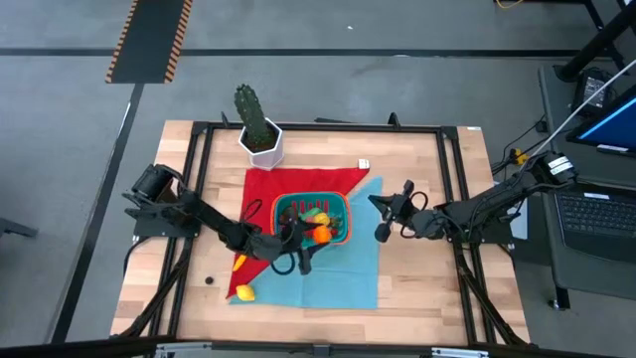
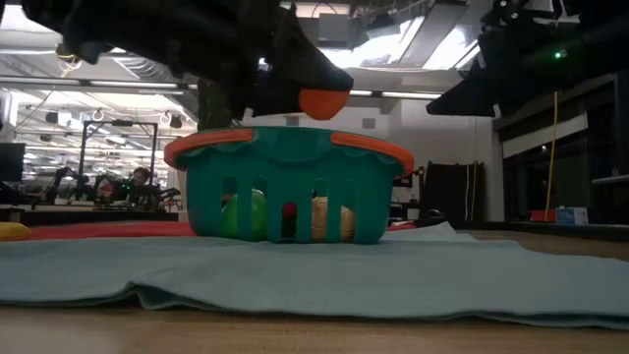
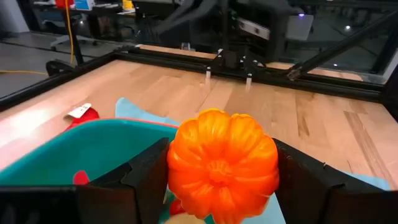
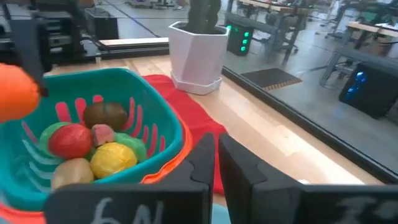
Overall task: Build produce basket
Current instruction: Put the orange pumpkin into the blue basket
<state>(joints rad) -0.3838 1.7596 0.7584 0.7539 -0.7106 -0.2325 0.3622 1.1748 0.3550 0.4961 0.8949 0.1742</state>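
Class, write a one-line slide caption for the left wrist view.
Left gripper holds an orange toy pumpkin above the teal basket.

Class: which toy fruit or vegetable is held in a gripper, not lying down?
The orange pumpkin: clamped in the left gripper above the basket; others lie loose.

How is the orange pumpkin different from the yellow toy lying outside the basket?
The pumpkin is orange and ribbed; the yellow toy is plain yellow. The pumpkin is clamped in the left gripper, above the basket; the yellow toy lies loose by the blue cloth's corner, untouched. The pumpkin is at the basket; the yellow toy is well away from it. Both are small toy produce, still outside the basket.
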